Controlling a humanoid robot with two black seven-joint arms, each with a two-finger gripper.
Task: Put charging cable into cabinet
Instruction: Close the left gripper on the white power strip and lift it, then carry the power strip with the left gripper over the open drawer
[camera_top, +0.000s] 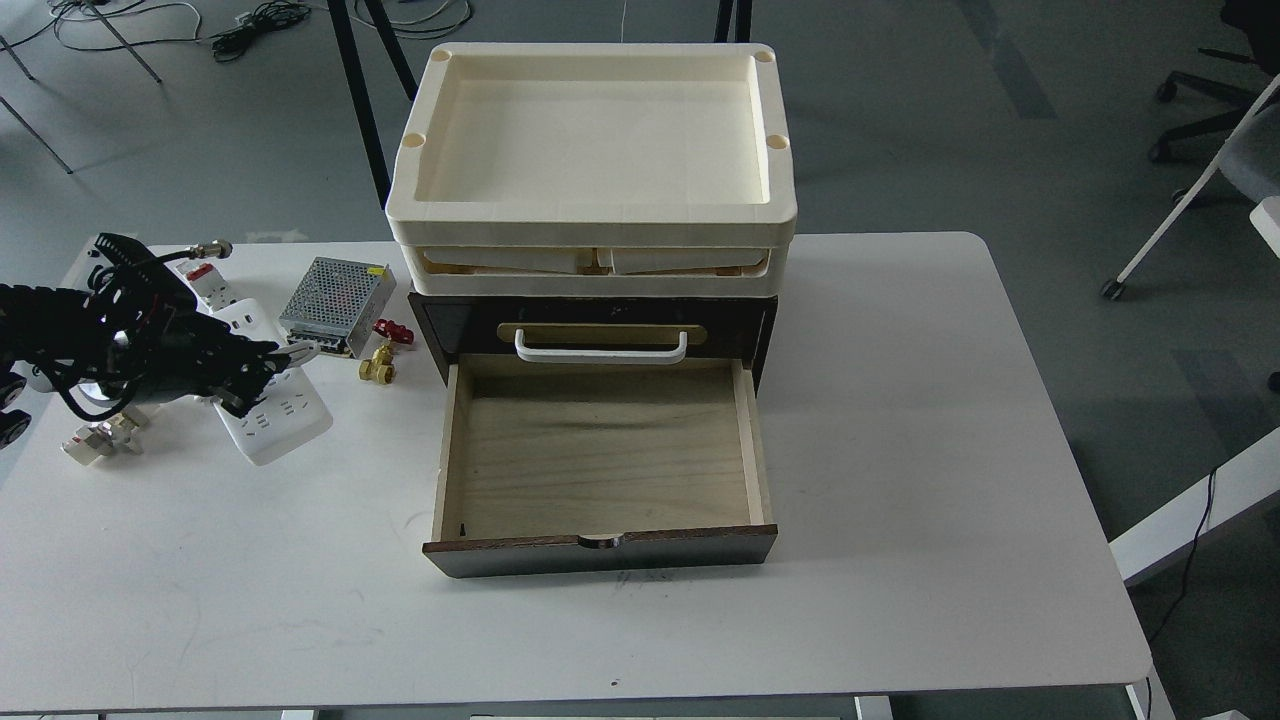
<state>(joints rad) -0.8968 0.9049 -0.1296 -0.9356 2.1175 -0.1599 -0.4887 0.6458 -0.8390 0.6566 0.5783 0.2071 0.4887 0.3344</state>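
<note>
The left arm reaches in angled down from the left, its gripper (262, 368) low over the strip (275, 405) on the table (900, 450); finger state unclear.

Head view — high, forward, down

Even, diffuse daylight; soft shadows under cabinet (600, 330); sharp focus, mild edge distortion.
</note>
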